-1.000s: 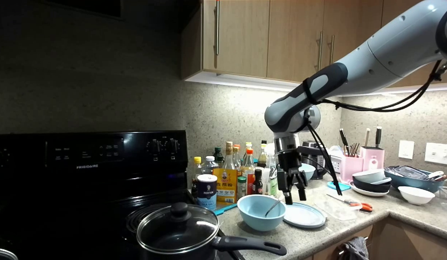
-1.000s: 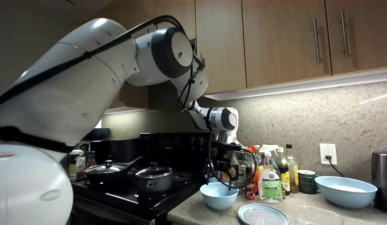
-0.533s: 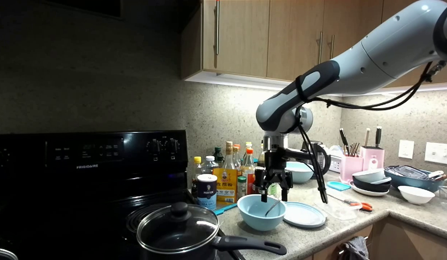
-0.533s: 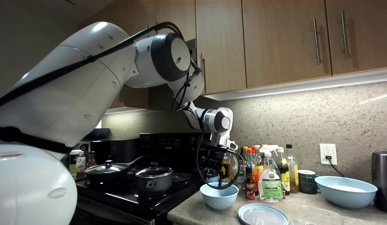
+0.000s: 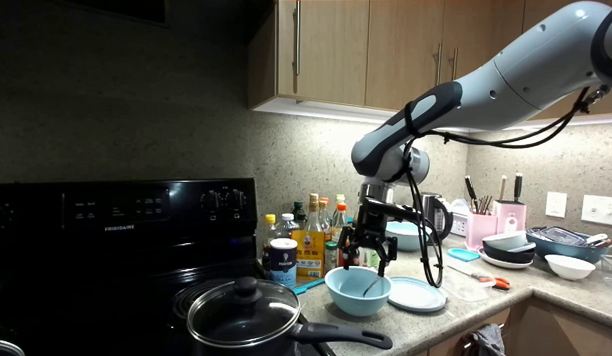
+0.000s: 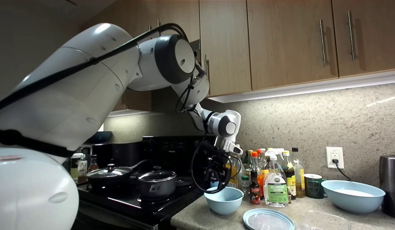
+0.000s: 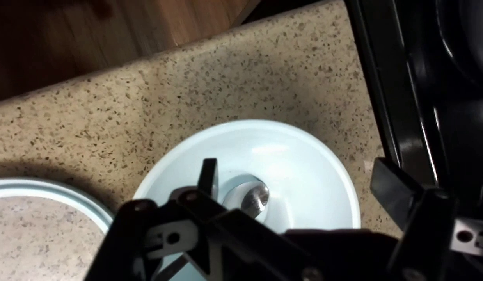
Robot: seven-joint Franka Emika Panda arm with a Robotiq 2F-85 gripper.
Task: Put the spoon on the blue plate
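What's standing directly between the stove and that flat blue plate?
The light-blue bowl, with the spoon inside; both exterior views and the wrist view show the bowl there.

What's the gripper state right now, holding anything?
Gripper: open, holding nothing; the spoon is in the light-blue bowl beneath it.

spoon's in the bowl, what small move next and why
Probably shift the open end effector slightly toward the blue plate rather than straight down: in the wrist view the spoon shows off-centre below the jaws, nearer the plate side, and in an exterior view its handle leans that way in the light-blue bowl.
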